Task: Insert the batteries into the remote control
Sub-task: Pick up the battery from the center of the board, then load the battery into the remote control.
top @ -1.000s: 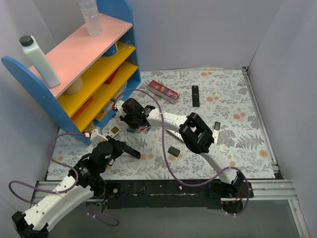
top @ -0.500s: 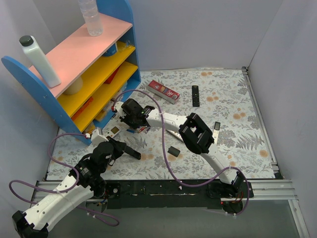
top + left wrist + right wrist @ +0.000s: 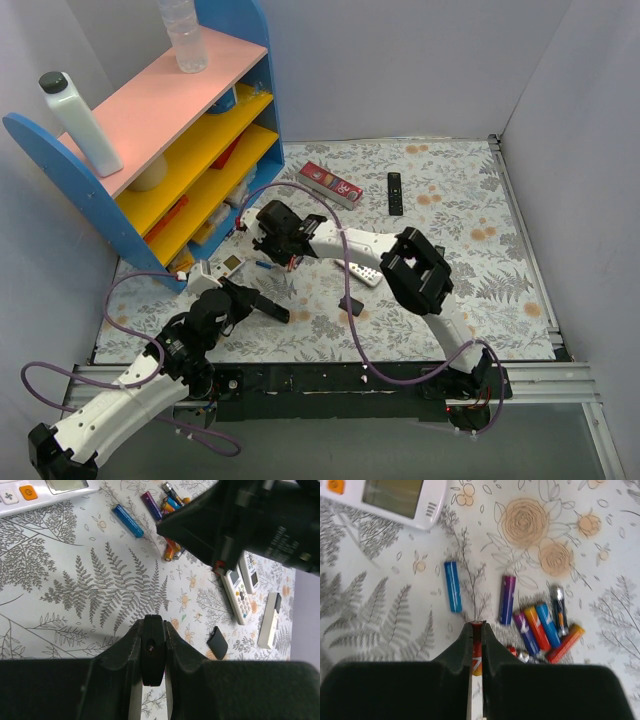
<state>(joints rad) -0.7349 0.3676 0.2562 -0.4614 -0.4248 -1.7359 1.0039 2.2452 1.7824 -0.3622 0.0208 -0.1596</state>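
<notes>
The batteries lie loose on the floral mat: a blue one (image 3: 452, 593), a purple one (image 3: 507, 600) and a cluster of several (image 3: 545, 627), also in the left wrist view (image 3: 170, 505). My right gripper (image 3: 477, 626) hovers over them (image 3: 282, 252), shut on a red-orange battery (image 3: 477, 657). The slim silver-white remote control (image 3: 270, 621) lies flat to the right; my right arm hides it in the top view. My left gripper (image 3: 152, 625) is shut on a slim black bar (image 3: 152, 650), seen end-on with a small hole, low over the mat (image 3: 255, 300).
A white remote with a display (image 3: 225, 265) lies near the shelf foot. A white button remote (image 3: 360, 270) and a small black cover (image 3: 350, 303) lie mid-mat. A black remote (image 3: 395, 192) and red box (image 3: 331, 183) lie at the back. The blue shelf (image 3: 170, 150) stands left.
My right arm's elbow has swung to the right and its gripper has shifted slightly right over the batteries. My left gripper has stayed almost still with the black bar.
</notes>
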